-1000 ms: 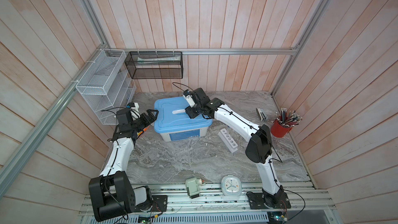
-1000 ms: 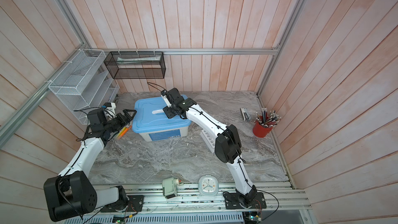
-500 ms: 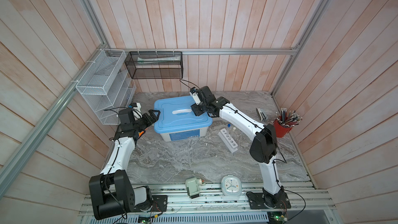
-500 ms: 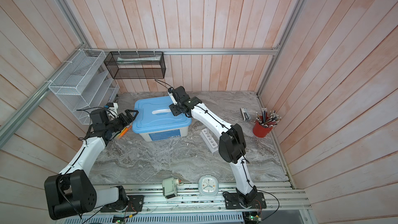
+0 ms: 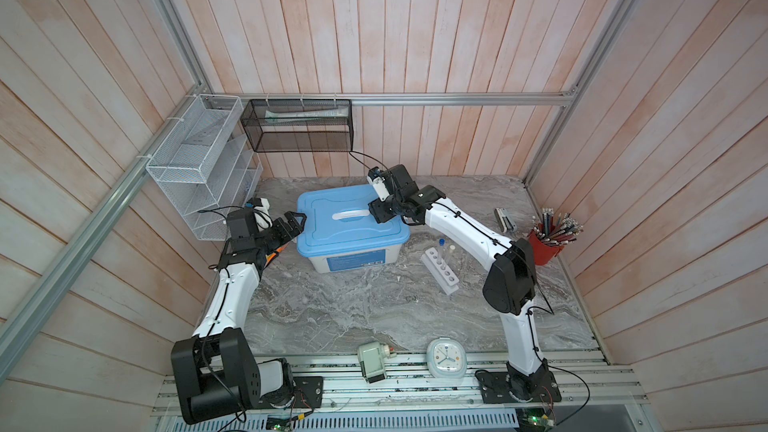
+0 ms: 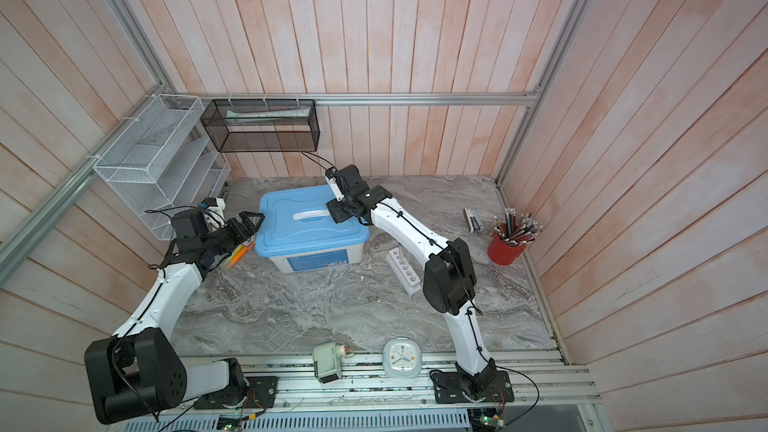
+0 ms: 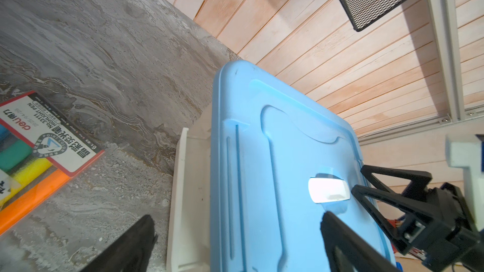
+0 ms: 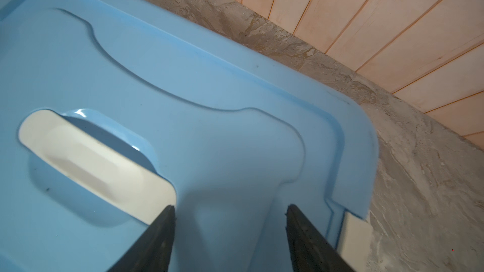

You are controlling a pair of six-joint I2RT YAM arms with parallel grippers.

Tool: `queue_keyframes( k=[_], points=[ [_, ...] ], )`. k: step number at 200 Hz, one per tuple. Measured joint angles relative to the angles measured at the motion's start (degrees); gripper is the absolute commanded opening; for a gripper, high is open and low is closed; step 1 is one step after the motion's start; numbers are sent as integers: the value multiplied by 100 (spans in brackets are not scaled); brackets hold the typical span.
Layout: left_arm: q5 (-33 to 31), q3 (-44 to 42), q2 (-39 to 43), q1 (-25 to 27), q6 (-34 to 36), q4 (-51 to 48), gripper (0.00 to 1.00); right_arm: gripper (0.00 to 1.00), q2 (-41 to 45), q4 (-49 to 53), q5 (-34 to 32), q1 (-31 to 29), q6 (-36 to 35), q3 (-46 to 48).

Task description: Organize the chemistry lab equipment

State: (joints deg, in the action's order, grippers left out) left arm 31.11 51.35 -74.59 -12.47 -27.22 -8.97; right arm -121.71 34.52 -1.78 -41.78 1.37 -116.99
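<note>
A white six-hole rack [image 5: 440,271] [image 6: 404,271] stands on the marble right of the blue-lidded box [image 5: 349,224] [image 6: 309,224]. It holds a blue-capped tube [image 5: 441,245] and a white-capped tube [image 5: 451,251]. My right gripper [image 5: 380,211] [image 6: 336,211] [image 8: 230,209] hovers open over the right end of the lid, just beside its white handle [image 8: 91,166], with nothing between the fingers. My left gripper [image 5: 293,222] [image 6: 249,222] [image 7: 237,221] is wide open at the box's left edge. One of its fingers is over the lid and the other over the table.
A highlighter pack [image 7: 39,139] [image 6: 239,253] lies under the left arm. A stapler [image 5: 505,220] and a red pencil cup [image 5: 544,247] sit at the right. A clock [image 5: 445,357] and a small sharpener [image 5: 372,361] sit at the front edge. White wire shelves [image 5: 199,168] and a black mesh basket [image 5: 299,124] hang at the back left.
My right gripper has slid rightward along the lid, off the handle's middle, and its jaws have spread a little wider. The left arm has barely moved.
</note>
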Motion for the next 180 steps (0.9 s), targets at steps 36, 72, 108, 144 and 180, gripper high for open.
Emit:
queue_keyframes(
  k=[36,72,108,144,180],
  points=[
    [111,0,-280,0,0,4,100,70,2,-79,326,-4,33,52],
    [199,0,-479,0,0,46,100,70,2,-120,472,-7,31,61],
    [297,0,-603,0,-2,146,100,70,2,-155,514,-7,31,76],
    [319,0,-745,13,-4,258,100,69,2,-190,533,-7,33,101],
    [411,0,-761,96,-46,380,100,69,2,-350,557,-7,35,192]
  ],
)
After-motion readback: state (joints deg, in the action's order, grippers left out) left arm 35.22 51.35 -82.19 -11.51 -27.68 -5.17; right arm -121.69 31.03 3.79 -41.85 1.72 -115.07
